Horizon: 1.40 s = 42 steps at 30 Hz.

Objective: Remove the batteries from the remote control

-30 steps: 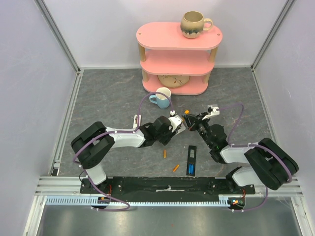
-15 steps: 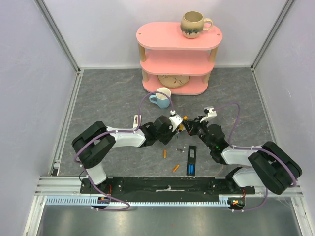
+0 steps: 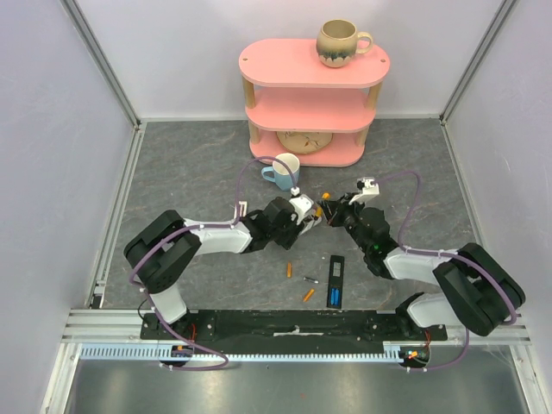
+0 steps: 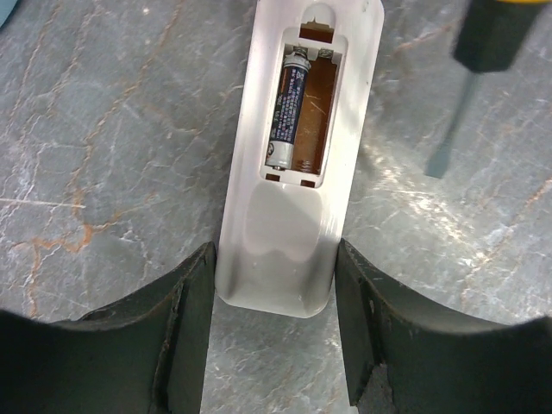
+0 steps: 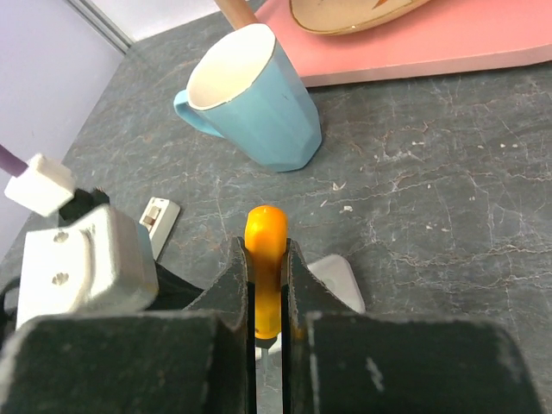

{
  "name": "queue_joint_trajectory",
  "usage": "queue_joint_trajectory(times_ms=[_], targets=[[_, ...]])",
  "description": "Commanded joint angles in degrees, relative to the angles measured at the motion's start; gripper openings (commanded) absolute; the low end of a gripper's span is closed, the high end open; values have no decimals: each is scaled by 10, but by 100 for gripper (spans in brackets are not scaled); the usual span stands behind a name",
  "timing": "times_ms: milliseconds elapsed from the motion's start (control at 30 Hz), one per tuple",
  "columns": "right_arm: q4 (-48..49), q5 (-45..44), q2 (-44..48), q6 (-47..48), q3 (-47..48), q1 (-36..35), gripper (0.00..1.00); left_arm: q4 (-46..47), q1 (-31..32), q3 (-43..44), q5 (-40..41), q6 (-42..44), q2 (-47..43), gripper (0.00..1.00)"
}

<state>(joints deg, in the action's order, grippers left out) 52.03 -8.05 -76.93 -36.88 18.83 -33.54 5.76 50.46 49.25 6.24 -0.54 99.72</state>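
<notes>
The white remote control lies back-up on the grey table with its compartment open. One silvery-blue battery sits in the left slot; the right slot is empty. My left gripper is shut on the remote's near end, a finger against each side. My right gripper is shut on the orange handle of a screwdriver, whose blade hangs just right of the remote. Two orange batteries and a silvery battery lie loose nearer the arm bases.
A blue mug stands just beyond the grippers, in front of a pink shelf that carries a beige mug. A small white cover lies left of the remote. A black remote lies near the loose batteries.
A silvery battery has appeared on the table and rolled toward the near edge. My right gripper with the screwdriver shifted slightly away from the remote. The left gripper kept its hold.
</notes>
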Motion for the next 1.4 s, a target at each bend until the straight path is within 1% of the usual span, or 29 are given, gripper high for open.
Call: queue_joint_trajectory(times_ms=[0,33,100,133,200,233,300,333,400,600,667,800,833,900,1000,1033,1100,1167,1200,1267,1300,1367], targets=[[31,-8,-24,-7,27,7,0,-76,-36,2,-8,-39,13,17],[33,-6,-28,-8,29,7,0,-78,-42,3,-11,-44,14,25],[33,-4,-36,-9,36,8,0,-82,-43,6,-21,-45,14,39],[34,-2,-38,-11,38,8,0,-82,-43,7,-28,-46,14,54],[38,-1,-44,-13,42,8,0,-82,-43,6,-34,-47,14,63],[40,-1,-45,-14,42,8,0,-82,-44,6,-42,-47,14,69],[39,-1,-46,-14,46,8,0,-87,-44,8,-53,-45,17,71],[39,0,-47,-14,48,8,0,-92,-45,10,-60,-46,18,74],[36,3,-47,-13,53,10,0,-97,-47,12,-73,-46,20,77],[30,8,-48,-14,62,15,0,-104,-50,13,-134,-40,14,77],[29,7,-48,-13,64,18,0,-101,-50,10,-175,-33,11,77],[28,8,-51,-12,66,19,0,-82,-50,1,-233,-24,1,74],[29,8,-52,-12,67,19,0,-80,-50,0,-260,-18,0,73],[30,9,-54,-12,68,19,0,-75,-50,1,-282,-16,1,70],[32,12,-60,-12,72,19,0,-75,-51,3,-258,-21,6,69],[33,15,-63,-12,75,19,0,-75,-54,3,-238,-29,5,69],[33,16,-67,-11,80,19,0,-71,-65,1,-201,-41,0,65],[35,22,-79,-10,90,19,0,-60,-79,-10,-192,-53,-16,61],[36,23,-83,-9,95,19,0,-43,-97,-17,-196,-66,-23,51],[38,36,-100,-11,111,19,0,-25,-122,-35,-234,-80,-40,49],[40,40,-107,-11,117,19,0,-7,-146,-42,-264,-92,-44,47],[48,45,-125,-15,128,19,0,1,-160,-45,-276,-97,-46,42]])
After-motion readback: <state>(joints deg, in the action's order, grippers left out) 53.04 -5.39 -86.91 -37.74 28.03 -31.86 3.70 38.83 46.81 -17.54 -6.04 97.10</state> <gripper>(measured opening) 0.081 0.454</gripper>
